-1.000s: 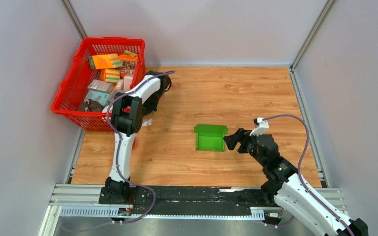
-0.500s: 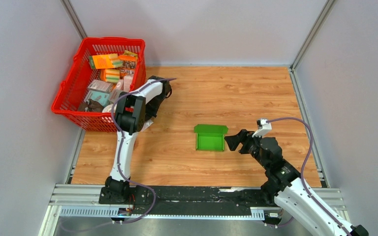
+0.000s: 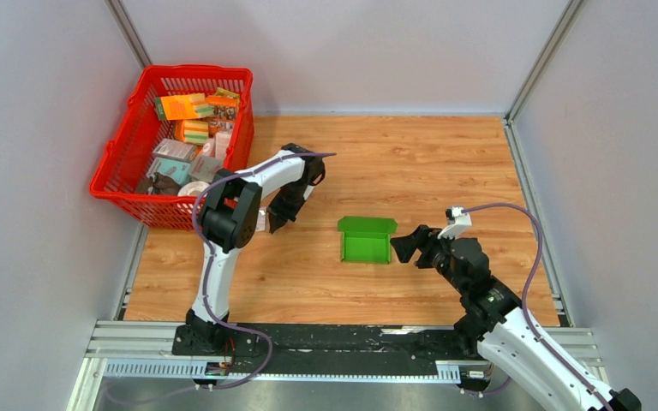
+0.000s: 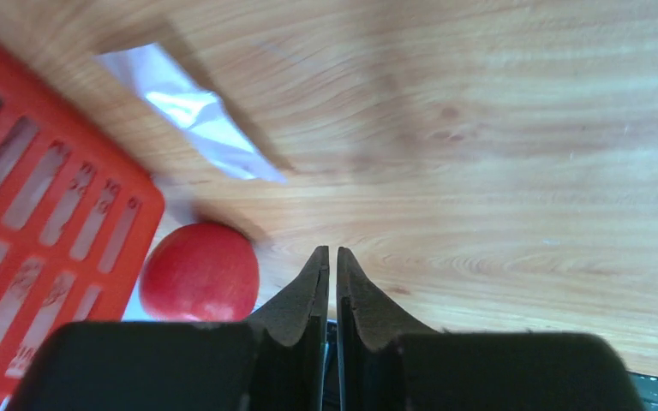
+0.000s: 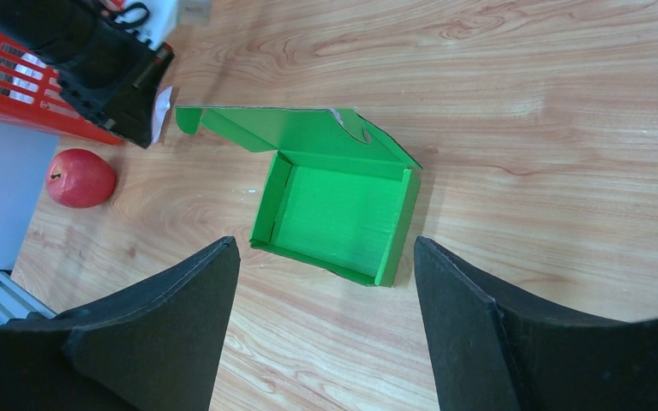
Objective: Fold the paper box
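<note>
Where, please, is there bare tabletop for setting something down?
The far wood between the paper box and the back wall is bare, as is the near-middle strip before the arm bases. Crowded beside the red basket: left claw, apple, white scrap.

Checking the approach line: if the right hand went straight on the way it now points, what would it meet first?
The paper box: it lies open straight ahead of the right hand, framed between its spread fingers, with nothing in between. Depth is hard to judge.
</note>
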`<action>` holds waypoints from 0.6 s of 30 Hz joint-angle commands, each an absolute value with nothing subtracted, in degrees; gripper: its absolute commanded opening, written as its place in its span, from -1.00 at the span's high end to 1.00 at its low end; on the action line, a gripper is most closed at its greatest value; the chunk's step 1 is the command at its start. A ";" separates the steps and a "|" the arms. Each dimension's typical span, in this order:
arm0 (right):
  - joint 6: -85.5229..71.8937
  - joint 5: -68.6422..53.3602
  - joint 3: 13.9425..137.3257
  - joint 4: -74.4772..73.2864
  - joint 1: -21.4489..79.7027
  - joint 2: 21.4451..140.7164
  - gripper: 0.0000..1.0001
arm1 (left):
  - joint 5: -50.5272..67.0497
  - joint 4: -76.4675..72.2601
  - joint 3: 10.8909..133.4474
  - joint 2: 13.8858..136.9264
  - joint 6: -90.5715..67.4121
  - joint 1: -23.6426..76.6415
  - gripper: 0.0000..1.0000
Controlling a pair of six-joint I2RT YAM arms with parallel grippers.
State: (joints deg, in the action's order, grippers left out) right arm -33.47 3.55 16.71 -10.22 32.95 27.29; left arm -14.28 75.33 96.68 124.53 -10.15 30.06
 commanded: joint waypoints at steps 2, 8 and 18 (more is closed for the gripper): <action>-33.57 3.78 16.26 -8.62 32.87 26.72 -0.54 | -19.59 70.57 95.18 116.28 -12.65 27.34 0.53; -33.57 3.34 16.44 -7.73 32.87 27.95 -0.54 | -13.47 69.26 97.73 118.92 -11.87 20.75 -0.39; -33.40 3.60 16.17 -7.74 32.87 27.33 -0.54 | -1.15 70.56 103.97 125.06 -8.35 15.38 -0.35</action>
